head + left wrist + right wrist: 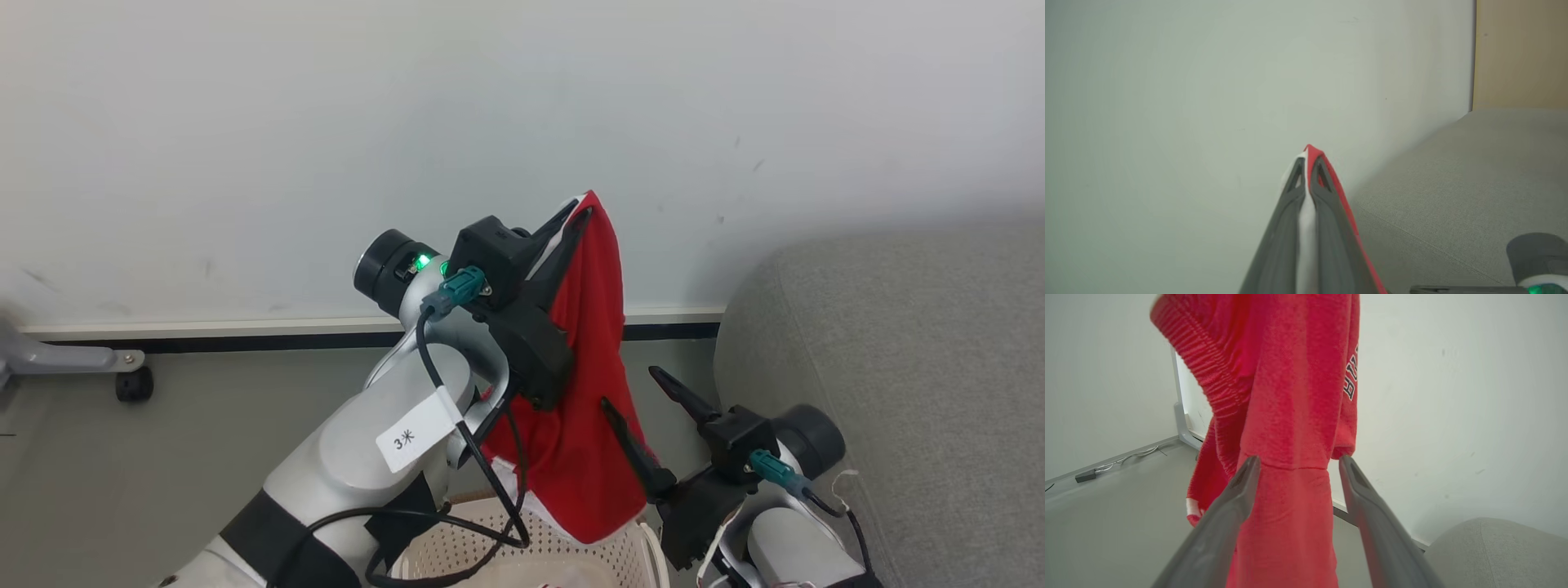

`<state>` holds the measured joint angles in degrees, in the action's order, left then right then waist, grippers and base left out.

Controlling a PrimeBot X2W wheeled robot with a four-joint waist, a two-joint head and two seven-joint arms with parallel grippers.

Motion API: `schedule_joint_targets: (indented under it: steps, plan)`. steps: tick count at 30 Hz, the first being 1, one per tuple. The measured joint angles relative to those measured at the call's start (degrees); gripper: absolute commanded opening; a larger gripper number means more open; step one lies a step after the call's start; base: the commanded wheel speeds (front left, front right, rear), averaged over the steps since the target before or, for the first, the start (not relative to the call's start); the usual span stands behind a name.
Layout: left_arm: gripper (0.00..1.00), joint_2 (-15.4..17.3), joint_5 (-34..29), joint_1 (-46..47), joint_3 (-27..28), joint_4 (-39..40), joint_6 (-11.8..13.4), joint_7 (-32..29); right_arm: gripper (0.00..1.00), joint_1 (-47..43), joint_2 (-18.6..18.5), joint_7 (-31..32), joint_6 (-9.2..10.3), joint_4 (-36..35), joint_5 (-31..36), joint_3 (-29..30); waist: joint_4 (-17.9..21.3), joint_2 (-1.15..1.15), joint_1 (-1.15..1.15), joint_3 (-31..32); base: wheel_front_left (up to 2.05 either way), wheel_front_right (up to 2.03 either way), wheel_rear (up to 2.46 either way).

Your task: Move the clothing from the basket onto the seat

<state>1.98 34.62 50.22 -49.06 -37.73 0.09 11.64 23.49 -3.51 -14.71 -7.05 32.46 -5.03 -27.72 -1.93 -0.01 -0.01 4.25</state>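
Closest to the head camera is the left arm, which rises from 7 o'clock toward the middle. Its left gripper is closed on the top corner of the red garment, with white trim pinched between the fingers. The garment hangs lengthwise, its long axis running from 12 to 6 o'clock, pointed end up. Its lower end is above the basket; I cannot tell if they touch. The right gripper is open, its fingers pointing to 11 o'clock beside the cloth's lower part. The seat lies at 3 o'clock from the garment, apart from it.
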Motion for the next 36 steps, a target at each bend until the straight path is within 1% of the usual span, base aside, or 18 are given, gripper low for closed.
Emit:
schedule_joint_targets:
  steps: [4,6,10,13,20,21,22,23,29,33,34,35,36]
  plan:
    - [0.0,0.1,1.5,0.0,-2.2,1.2,1.0,-0.9,1.0,3.1,0.0,0.0,-0.02,3.8,-0.3,-1.2,-1.0,0.0,0.01,0.7,0.0,0.0,0.0]
    - [0.0,0.1,2.5,0.2,-3.7,1.9,1.5,-1.4,1.0,4.3,0.0,0.0,-0.02,5.7,-1.8,-2.3,-1.7,0.01,0.01,0.9,0.0,0.0,0.0]
    - [0.0,0.2,4.1,0.6,-4.7,2.2,2.5,-2.0,1.0,5.2,0.0,0.0,-0.03,5.6,-5.0,-6.6,-2.3,0.01,0.01,1.0,0.0,0.0,0.0]
    - [0.0,0.2,5.0,0.9,-6.0,3.4,2.5,-2.1,1.0,5.9,0.1,0.0,-0.03,5.6,-7.2,-9.3,-2.6,0.01,0.01,1.1,0.0,0.0,0.0]
    - [0.0,0.2,7.7,1.5,-8.3,5.7,3.5,-2.5,1.0,9.4,0.0,0.0,0.01,9.2,-10.5,-12.5,-3.3,0.01,0.01,0.9,0.0,0.0,0.0]
    - [0.0,0.2,7.9,1.6,-8.5,5.8,3.5,-2.5,0.64,9.7,0.0,0.0,0.15,9.7,-10.9,-12.7,-3.4,0.01,0.01,0.9,0.0,0.0,0.0]
    - [0.0,0.2,8.2,1.6,-8.7,6.0,3.6,-2.5,0.37,10.0,0.0,0.0,0.38,10.2,-11.3,-13.0,-3.5,0.01,0.01,0.9,0.0,0.0,0.0]
    - [0.0,0.2,8.3,1.7,-8.7,6.0,3.8,-2.5,0.0,10.2,0.0,0.0,0.49,10.5,-12.0,-13.1,-3.6,0.01,0.01,0.8,0.0,0.0,0.0]
    - [0.0,0.2,8.9,1.9,-7.8,4.1,4.4,-2.4,0.0,12.2,0.1,0.0,0.94,12.1,-13.8,-13.4,-3.4,0.01,0.01,0.4,0.0,0.0,0.0]
    - [0.0,0.2,9.6,1.2,-6.2,2.2,4.5,-1.7,0.0,13.0,0.0,0.0,1.0,13.2,-14.2,-12.4,-2.6,0.01,0.01,0.2,0.0,0.0,0.0]
    - [0.02,0.2,10.1,0.8,-6.0,1.9,4.5,-1.3,0.0,13.3,0.0,0.0,0.99,13.6,-14.2,-11.9,-2.3,0.01,0.01,0.2,0.0,0.0,0.0]
    - [0.18,0.4,10.6,0.3,-5.7,1.6,4.5,-1.2,0.0,13.6,0.0,0.0,0.99,13.9,-14.2,-11.5,-2.0,0.01,0.01,0.1,0.0,0.0,0.0]
    - [0.47,0.6,10.8,-0.2,-5.5,1.3,4.8,-0.9,0.0,13.8,0.0,0.0,0.99,14.2,-14.2,-11.0,-1.7,0.01,0.01,0.1,0.0,0.0,0.0]
